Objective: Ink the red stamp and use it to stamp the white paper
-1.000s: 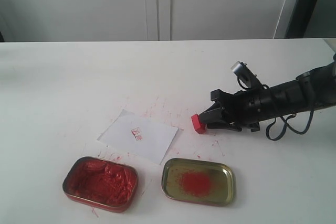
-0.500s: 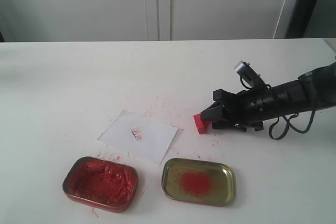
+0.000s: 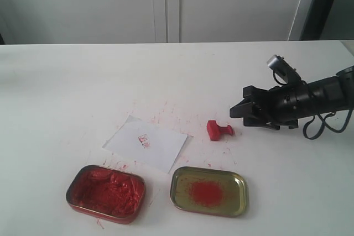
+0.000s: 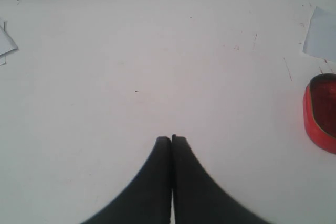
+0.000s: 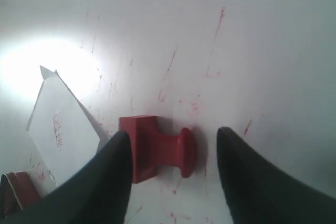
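Observation:
The red stamp (image 3: 218, 130) lies on its side on the tabletop, knob toward the right; the right wrist view shows the same stamp (image 5: 157, 148). My right gripper (image 3: 239, 112) is open and sits just right of the stamp, clear of it; in its own view the right gripper (image 5: 173, 140) has the stamp lying beyond its two spread fingers. The white paper (image 3: 145, 143) lies left of the stamp and bears a small red mark; its corner (image 5: 60, 124) shows in the right wrist view. My left gripper (image 4: 171, 139) is shut on nothing over bare table.
A red tin of lumpy paste (image 3: 106, 193) sits at the front left, its edge (image 4: 320, 114) visible in the left wrist view. A gold tin with a red smear (image 3: 209, 190) sits right of it. Red specks mark the white tabletop (image 3: 83, 92) around the paper.
My right gripper has let go of the red stamp and drawn back to the right. The stamp now lies on its side on the table.

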Controlling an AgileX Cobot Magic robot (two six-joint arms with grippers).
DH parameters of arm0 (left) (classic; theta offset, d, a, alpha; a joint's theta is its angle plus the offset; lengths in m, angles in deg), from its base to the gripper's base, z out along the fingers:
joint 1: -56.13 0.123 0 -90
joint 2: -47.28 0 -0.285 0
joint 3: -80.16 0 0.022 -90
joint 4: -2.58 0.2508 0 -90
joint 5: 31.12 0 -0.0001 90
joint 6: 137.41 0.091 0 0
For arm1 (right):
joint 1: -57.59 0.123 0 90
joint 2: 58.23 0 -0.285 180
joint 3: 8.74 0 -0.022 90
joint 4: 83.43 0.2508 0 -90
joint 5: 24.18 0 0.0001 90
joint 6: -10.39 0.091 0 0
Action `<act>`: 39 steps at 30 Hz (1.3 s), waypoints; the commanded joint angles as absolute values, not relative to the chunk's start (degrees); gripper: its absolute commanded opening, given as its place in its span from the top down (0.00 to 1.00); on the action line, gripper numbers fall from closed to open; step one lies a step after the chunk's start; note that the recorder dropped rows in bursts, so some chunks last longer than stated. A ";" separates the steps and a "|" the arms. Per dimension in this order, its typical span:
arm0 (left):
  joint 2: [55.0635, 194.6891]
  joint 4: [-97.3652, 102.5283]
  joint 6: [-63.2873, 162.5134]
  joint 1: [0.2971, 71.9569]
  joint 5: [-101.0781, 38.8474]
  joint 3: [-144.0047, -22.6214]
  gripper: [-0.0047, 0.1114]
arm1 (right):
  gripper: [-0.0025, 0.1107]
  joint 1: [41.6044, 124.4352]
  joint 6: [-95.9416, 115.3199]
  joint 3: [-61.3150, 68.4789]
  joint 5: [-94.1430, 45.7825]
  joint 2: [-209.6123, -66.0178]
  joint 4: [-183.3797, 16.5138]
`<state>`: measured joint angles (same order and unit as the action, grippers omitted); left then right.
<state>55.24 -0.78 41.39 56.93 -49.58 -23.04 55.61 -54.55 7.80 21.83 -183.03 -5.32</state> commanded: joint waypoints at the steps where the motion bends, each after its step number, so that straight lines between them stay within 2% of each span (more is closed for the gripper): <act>1: 55.06 -1.41 41.32 57.16 -49.62 -22.62 0.96 | 0.56 54.91 -54.95 7.97 22.92 -181.47 -6.33; 6: 55.06 -1.41 41.32 57.16 -49.62 -22.62 0.96 | 0.58 54.91 -51.69 7.97 23.55 -179.42 -10.80; 22: 55.06 -1.41 41.32 57.16 -49.62 -22.62 0.96 | 0.98 54.91 -32.62 7.97 24.40 -168.97 -36.67; 33: 55.06 -1.41 41.32 57.16 -49.62 -22.62 0.96 | 0.98 54.91 -1.85 10.82 18.72 -158.64 -68.62; 39: 55.06 -1.41 41.32 57.16 -49.62 -22.62 0.96 | 0.98 54.91 -1.32 15.40 16.43 -151.99 -69.38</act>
<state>55.24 -0.78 41.39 56.93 -49.58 -23.04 55.30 -1.67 14.13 17.30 -154.42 -68.81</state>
